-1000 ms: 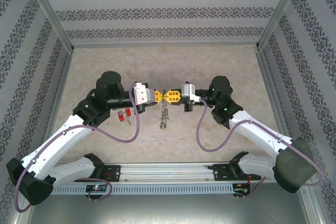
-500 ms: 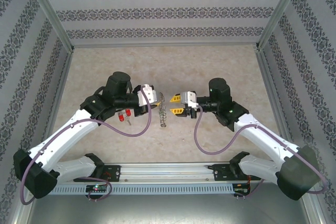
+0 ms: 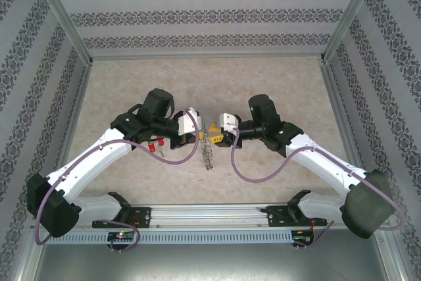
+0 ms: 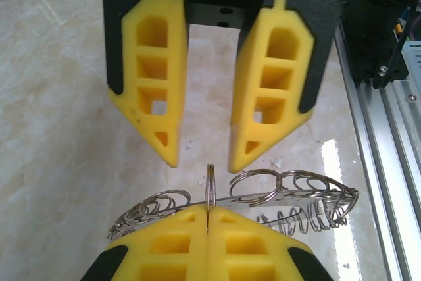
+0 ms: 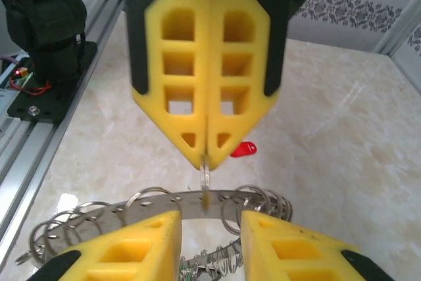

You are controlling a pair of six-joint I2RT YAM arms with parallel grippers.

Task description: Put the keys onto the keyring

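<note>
The keyring (image 3: 208, 153) is a silvery metal band strung with several small wire rings, and it hangs over the marble table. My left gripper (image 3: 202, 135) is shut on one upright small ring of it (image 4: 211, 185). The rest of the band (image 4: 289, 192) curves off to both sides. My right gripper (image 3: 217, 135) faces the left one tip to tip, open, with its fingers (image 5: 164, 241) on either side of the upright ring and not touching it. The keys (image 3: 155, 147), with red heads, lie on the table under the left arm. One red head (image 5: 245, 150) peeks out behind the left fingers.
An aluminium rail (image 3: 210, 215) with both arm bases runs along the near edge, and it also appears at the right (image 4: 378, 162). Patterned walls (image 3: 210, 18) close in the back and sides. A purple cable (image 3: 171, 159) droops from the left wrist near the keys.
A second ago both grippers met shut, tip to tip. The right one let go, backed off, and has come back in with its jaws apart. The left arm came down, still holding the keyring.
</note>
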